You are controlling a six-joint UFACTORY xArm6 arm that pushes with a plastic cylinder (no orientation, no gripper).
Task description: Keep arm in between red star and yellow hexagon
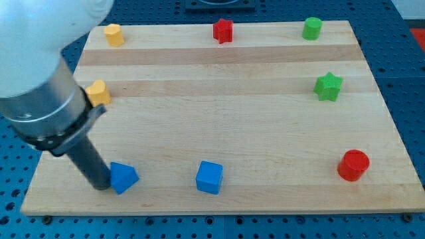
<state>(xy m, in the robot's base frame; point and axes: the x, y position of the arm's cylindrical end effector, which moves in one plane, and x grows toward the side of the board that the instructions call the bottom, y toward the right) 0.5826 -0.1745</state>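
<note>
The red star (223, 30) sits at the view's top centre of the wooden board (226, 113). A yellow hexagon (114, 34) sits at the top left. A second yellow block (99, 92) lies at the left edge, partly behind my arm. My tip (101, 186) rests near the bottom left corner, touching the left side of a blue triangular block (123, 177). The tip is far below and to the left of the red star and the yellow hexagon.
A blue cube (210, 177) lies at the bottom centre. A green cylinder (312, 28) is at the top right, a green star (328, 86) at the right, a red cylinder (352, 165) at the bottom right. My arm's large body covers the view's upper left.
</note>
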